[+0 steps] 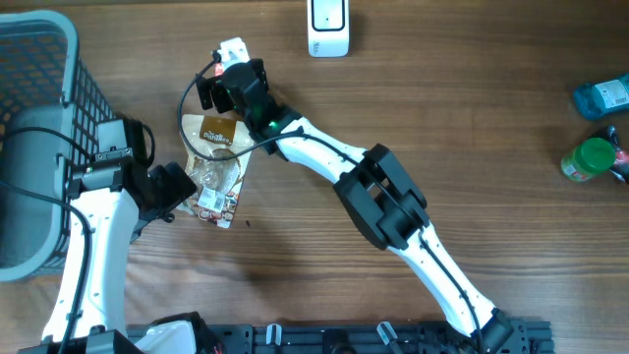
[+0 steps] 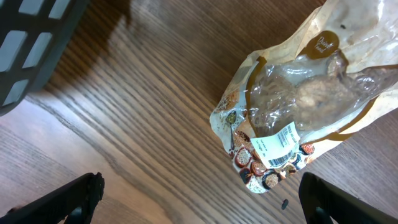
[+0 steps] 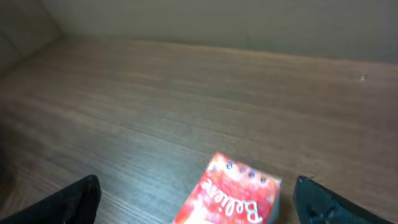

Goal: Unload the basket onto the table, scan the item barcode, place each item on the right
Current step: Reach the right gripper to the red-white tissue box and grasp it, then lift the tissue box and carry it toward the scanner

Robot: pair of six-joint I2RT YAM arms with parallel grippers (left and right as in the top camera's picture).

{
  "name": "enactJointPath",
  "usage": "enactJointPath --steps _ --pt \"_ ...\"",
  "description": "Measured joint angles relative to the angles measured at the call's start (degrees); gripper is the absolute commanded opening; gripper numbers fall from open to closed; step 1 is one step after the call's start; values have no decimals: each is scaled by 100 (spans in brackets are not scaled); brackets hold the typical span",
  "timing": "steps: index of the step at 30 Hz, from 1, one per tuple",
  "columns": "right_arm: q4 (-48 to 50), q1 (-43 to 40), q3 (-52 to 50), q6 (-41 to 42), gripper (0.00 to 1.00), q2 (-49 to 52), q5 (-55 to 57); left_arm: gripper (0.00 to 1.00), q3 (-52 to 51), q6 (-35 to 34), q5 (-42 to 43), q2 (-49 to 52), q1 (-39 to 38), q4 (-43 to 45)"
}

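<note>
Snack bag (image 1: 218,169) flat on surface (image 1: 442,88) near left edge, barcode label (image 2: 278,144) up | left jaws open, empty, beside bag's near end | right jaws open, empty, at its far end

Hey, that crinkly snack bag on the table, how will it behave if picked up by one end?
The bag probably flops and sags: its clear film is wrinkled and loosely filled. It looks light: the contents lie thin and lumpy. The glossy film may slip, and its white label could crease.
</note>
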Motion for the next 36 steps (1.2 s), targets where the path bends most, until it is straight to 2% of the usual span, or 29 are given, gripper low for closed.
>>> enactJointPath --steps 3,4,6,9,12,14,20,27,31,34,36 --pt "136 0 -2 105 99 328 2 100 0 0 0 0 0 -72" --pt "155 0 0 151 96 448 4 100 0 0 0 0 0 -81" --pt "247 4 72 203 78 553 59 100 0 0 0 0 0 -85" --pt "199 0 192 323 59 640 61 100 0 0 0 0 0 -85" --pt "-28 -13 271 481 46 645 170 100 0 0 0 0 0 -90" --pt "-205 -35 334 564 32 645 216 100 0 0 0 0 0 -87" --pt "-601 -76 435 684 6 590 282 100 0 2 0 0 0 -90" --pt "-1840 -457 402 393 5 140 345 100 0 0 0 0 0 -81" --pt "-3250 -549 304 11 4 -415 433 100 0 0 -2 0 0 -26" --pt "-4846 -551 223 -118 5 -1248 361 100 0 0 0 0 0 17" --pt "-5493 -551 212 -162 5 -1932 105 100 0 0 0 0 0 31"
